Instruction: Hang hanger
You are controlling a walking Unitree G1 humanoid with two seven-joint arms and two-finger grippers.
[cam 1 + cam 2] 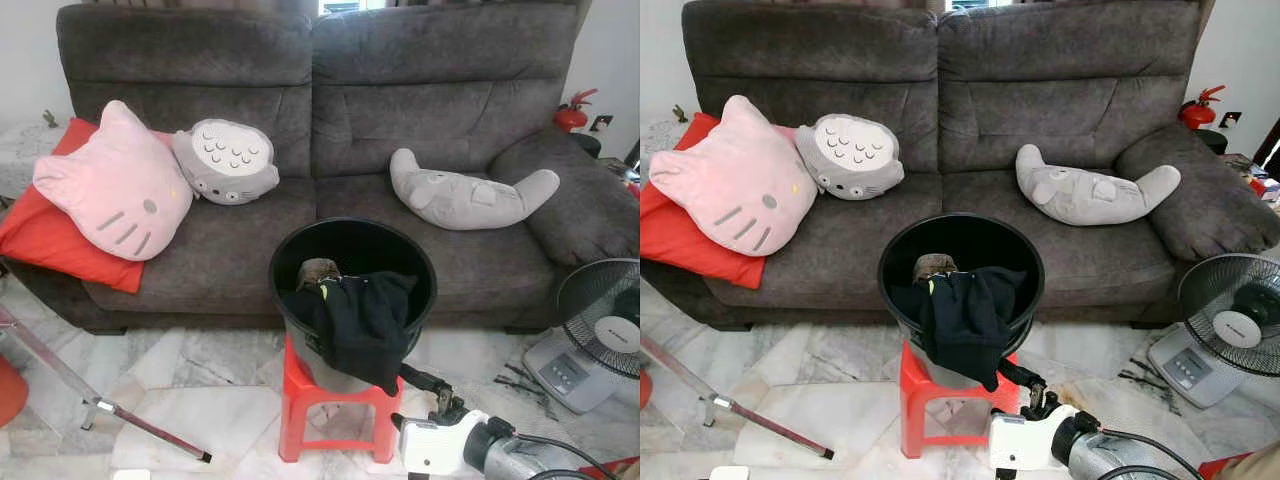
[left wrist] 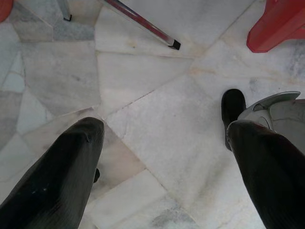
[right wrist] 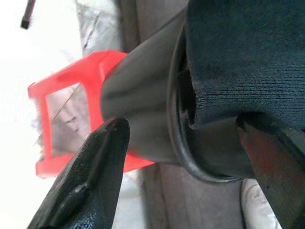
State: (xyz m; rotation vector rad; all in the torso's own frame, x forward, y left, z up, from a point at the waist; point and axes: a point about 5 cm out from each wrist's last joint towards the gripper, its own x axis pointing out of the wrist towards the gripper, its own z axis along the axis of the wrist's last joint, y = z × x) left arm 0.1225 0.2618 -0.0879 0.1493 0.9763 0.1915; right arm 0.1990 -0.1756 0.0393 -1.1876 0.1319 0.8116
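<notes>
Hanger isn't identifiable; black garment (image 1: 362, 318) is draping over bucket (image 1: 290, 262) rim on red stool (image 1: 300, 400), likely staged for pickup. Right gripper (image 3: 183, 167) is reaching low beside the bucket, fingers apart, empty. Left gripper (image 2: 164, 157) is hanging open over the floor.

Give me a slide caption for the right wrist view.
Open right gripper closes in on the black garment draped over the bucket on the red stool.
</notes>
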